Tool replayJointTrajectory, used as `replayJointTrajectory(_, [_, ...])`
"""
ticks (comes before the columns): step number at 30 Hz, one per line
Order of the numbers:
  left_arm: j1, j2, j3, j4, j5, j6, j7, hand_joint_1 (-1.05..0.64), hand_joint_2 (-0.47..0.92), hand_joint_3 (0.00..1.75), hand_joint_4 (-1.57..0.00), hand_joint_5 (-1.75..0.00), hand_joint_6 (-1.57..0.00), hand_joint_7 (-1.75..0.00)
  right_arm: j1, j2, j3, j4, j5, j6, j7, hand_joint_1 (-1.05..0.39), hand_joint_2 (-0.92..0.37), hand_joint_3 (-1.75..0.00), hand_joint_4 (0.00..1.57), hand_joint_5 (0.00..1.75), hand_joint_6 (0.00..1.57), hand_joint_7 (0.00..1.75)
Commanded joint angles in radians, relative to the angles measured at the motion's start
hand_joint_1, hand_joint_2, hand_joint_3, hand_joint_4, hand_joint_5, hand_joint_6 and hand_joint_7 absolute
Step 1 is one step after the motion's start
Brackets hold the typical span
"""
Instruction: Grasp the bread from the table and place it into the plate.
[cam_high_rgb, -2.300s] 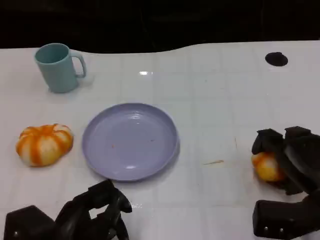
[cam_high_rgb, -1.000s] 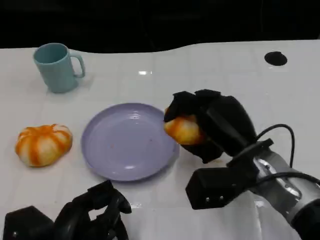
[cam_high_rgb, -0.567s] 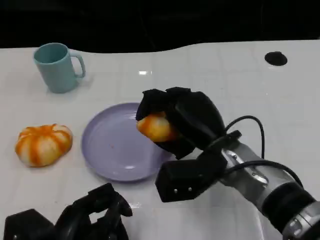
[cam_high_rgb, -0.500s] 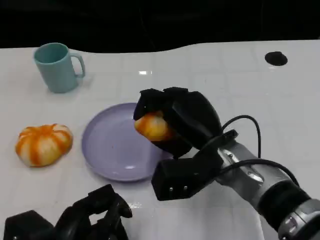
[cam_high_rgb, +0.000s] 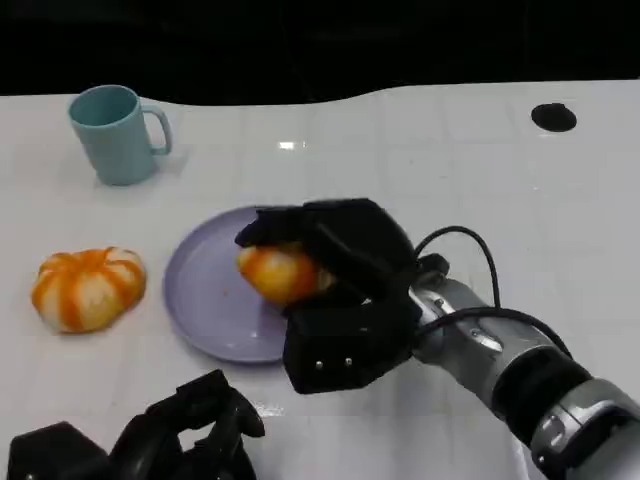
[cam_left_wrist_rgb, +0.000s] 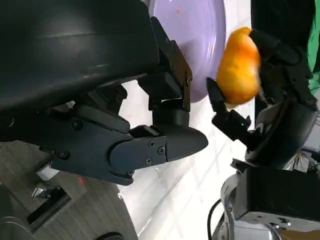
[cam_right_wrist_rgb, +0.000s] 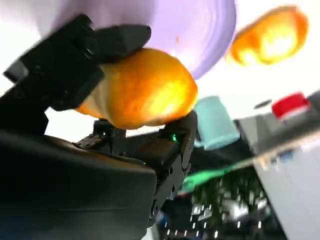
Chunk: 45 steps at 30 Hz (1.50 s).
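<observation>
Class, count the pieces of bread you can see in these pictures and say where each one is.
2. One bread is held by the right hand above the plate; a striped bread lies on the table on the plate's left-hand side.

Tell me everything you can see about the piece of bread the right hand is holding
The bread is a small rounded roll, glossy golden orange with a paler yellow patch, and looks smooth-crusted. The right hand grips it, black fingers wrapped over its top and far side. In the head view it sits over the right part of the purple plate; whether it touches the plate cannot be told. The right wrist view shows it pressed between fingers and thumb with the plate beyond it.
</observation>
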Motion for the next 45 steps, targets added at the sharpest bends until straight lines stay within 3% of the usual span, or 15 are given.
replayJointTrajectory(1, [0.010,0.004,-0.001,-0.010,0.001,-0.006,0.004,-0.70,0.91,0.52,-0.83,-1.75,-0.72,-1.44,-0.025,-0.014,0.028,-0.048,-0.012,0.081,0.100,-0.65,-0.92,-0.22,0.03,0.08,0.17,0.01])
replayJointTrajectory(8, [0.013,0.006,-0.003,-0.016,0.004,-0.004,0.005,-0.70,0.92,0.50,-0.83,-1.75,-0.73,-1.42,0.012,-0.035,0.020,-0.161,0.019,0.167,0.257,-0.85,-0.92,-0.27,0.00,0.00,0.05,0.00])
replayJointTrajectory(17, [0.007,0.006,0.004,-0.005,-0.005,-0.012,-0.003,-0.71,0.92,0.48,-0.82,-1.75,-0.74,-1.40,0.045,-0.065,0.018,-0.257,0.032,0.196,0.309,-0.94,-0.92,-0.28,0.00,0.00,0.04,0.00])
replayJointTrajectory(29, [0.003,0.007,0.004,-0.003,0.002,-0.018,0.001,-0.69,0.92,0.51,-0.81,-1.75,-0.73,-1.41,0.202,-0.195,-0.008,-0.518,0.062,0.107,0.315,-0.78,-0.92,-0.21,0.13,0.08,0.16,0.05])
replayJointTrajectory(38, [-0.002,0.007,0.002,-0.006,0.009,-0.013,0.002,-0.68,0.90,0.61,-0.82,-1.75,-0.68,-1.50,0.378,-0.302,-0.076,-0.682,0.086,-0.017,0.225,-0.58,-0.92,-0.10,0.42,0.34,0.44,0.15])
replayJointTrajectory(45, [-0.006,0.003,0.006,-0.002,-0.009,0.000,0.001,-0.68,0.87,0.62,-0.81,-1.75,-0.68,-1.49,0.520,-0.339,-0.139,-0.796,0.151,-0.095,0.204,-0.44,-0.92,-0.14,0.51,1.00,0.65,0.19])
